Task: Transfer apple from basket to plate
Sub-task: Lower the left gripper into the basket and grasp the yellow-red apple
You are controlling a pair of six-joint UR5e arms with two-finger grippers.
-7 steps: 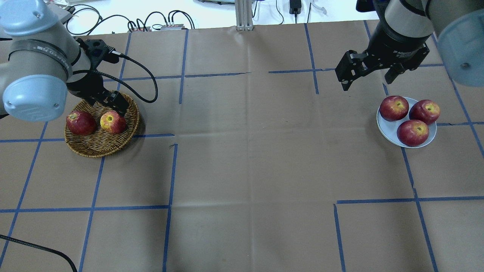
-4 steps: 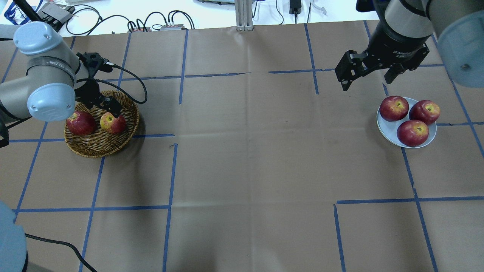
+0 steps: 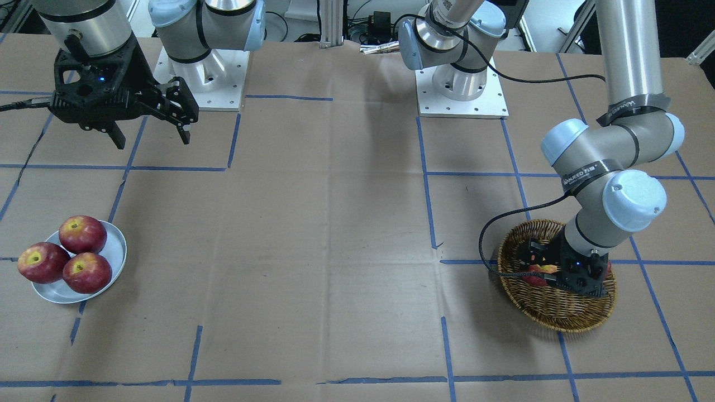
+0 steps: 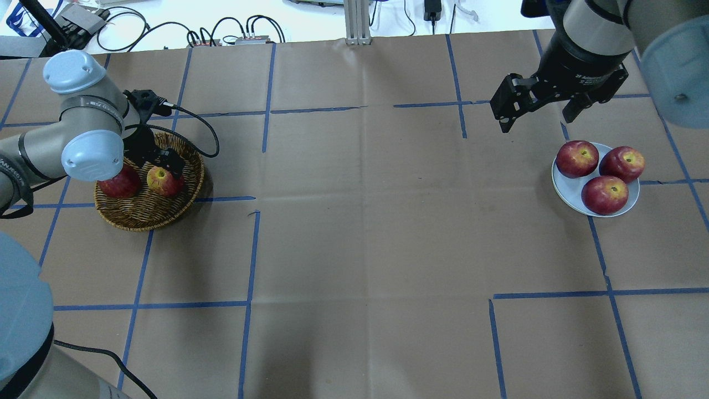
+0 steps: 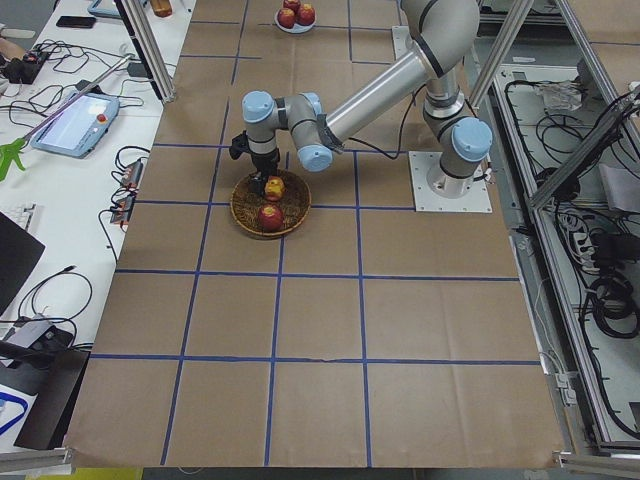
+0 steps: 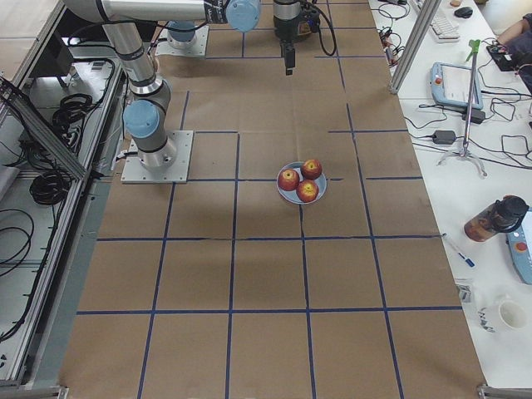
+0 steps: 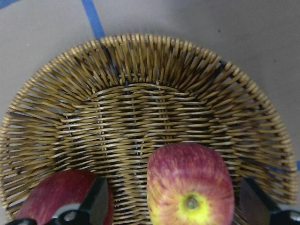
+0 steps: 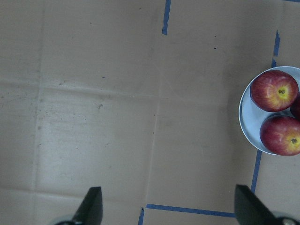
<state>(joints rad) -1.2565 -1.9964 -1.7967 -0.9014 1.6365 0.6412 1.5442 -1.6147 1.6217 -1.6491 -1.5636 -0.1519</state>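
Note:
The streaky pinkish-red and yellow apple (image 4: 163, 180) lies in the tan wicker basket (image 4: 145, 215) at the left, next to a darker red apple (image 4: 117, 186). My left gripper (image 4: 164, 166) is down in the basket and open. In the left wrist view its fingers (image 7: 96, 206) stand on either side of the apple (image 7: 190, 185), with gaps showing. My right gripper (image 4: 537, 119) is open and empty, hovering behind and left of the white plate (image 4: 561, 186), which carries three deeper-red apples (image 4: 605, 194).
Brown paper with blue tape lines (image 4: 249, 249) covers the table. Cables and boxes (image 4: 232, 33) lie past the far edge. The left arm's elbow (image 4: 91, 155) hangs over the basket's left side. In the front-facing view the basket (image 3: 553, 315) is at the right and the plate (image 3: 115, 245) at the left.
My left arm has swung in and lowered, bringing its gripper down around the streaky apple in the basket. The right arm and the plate's apples have not moved.

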